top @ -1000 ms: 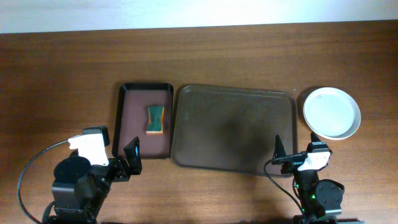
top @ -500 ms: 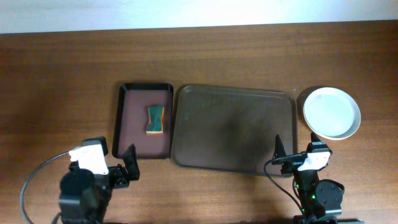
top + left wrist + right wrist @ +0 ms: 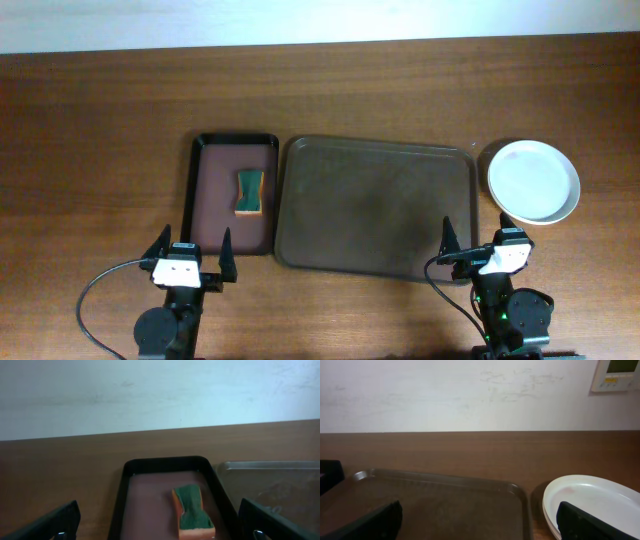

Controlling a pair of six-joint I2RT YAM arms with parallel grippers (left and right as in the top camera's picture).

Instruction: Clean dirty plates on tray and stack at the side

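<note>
Near edge of desk, left part: left arm is raised. The left jaws are spread wide with nothing between them and face the far edge. Both fingertips show at the bottom corners of the left wrist view, well apart.

Near edge, right part: right arm. The right jaws are likewise wide and empty, and the right wrist view shows one fingertip low at each side. They sit just off the near right corner of the tray.

Middle of desk: the tray is large, brown and rectangular, long side parallel to the near edge. Its surface is bare, with a darker patch at the centre.

Just beside the tray's left side is a small dark tray, narrower, with its long side running from near edge to far edge. The two rims are close; I cannot tell whether they touch. A sponge, green on top and orange beneath, lies flat inside the small dark tray, toward its right wall.

Toward the right edge of the desk, off the tray's far right corner and clear of its rim: the plates, white and round, resting on the desk. The right wrist view shows layered rims at the left side, so they are stacked; the count is not readable.
</note>
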